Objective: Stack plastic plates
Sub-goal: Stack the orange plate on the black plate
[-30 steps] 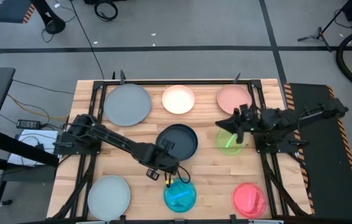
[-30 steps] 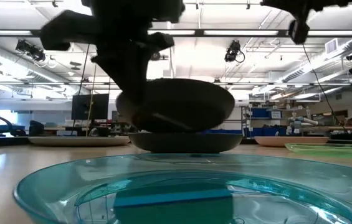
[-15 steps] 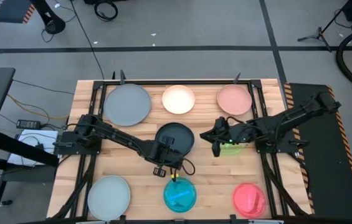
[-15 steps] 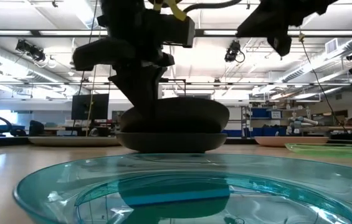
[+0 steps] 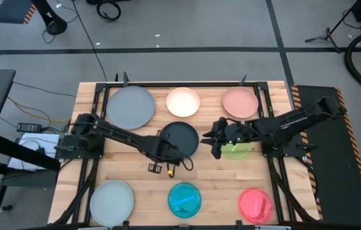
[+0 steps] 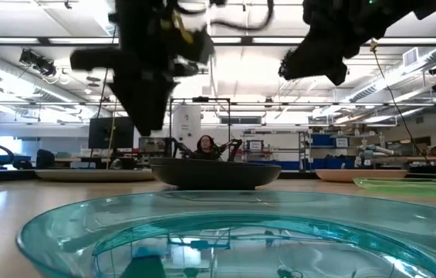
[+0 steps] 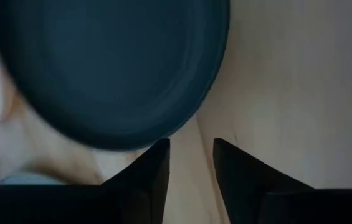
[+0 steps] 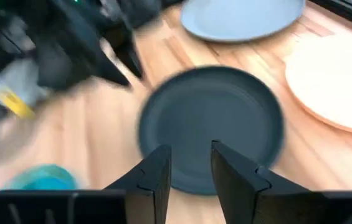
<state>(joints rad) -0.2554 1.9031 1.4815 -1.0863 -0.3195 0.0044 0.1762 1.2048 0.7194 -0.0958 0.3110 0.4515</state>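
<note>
High view: dark teal plate (image 5: 180, 138) btwn left end effector (image 5: 168, 155) & right end effector (image 5: 215, 138); both open, empty.

Robotics lab or workshop hall: ceiling strip lights (image 6: 403, 38), shelving (image 6: 333, 150), a seated person (image 6: 204, 145), taped grey floor (image 5: 186, 38).

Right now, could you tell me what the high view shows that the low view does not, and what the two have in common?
Only the high view shows the whole layout: two grey plates, the cream plate, the salmon pink plate, the red-pink plate, and the left gripper and right gripper on opposite sides of the dark teal plate. Only the low view shows the room behind, with a person seated there. Both show the dark teal plate lying flat, the cyan plate and the green plate.
</note>
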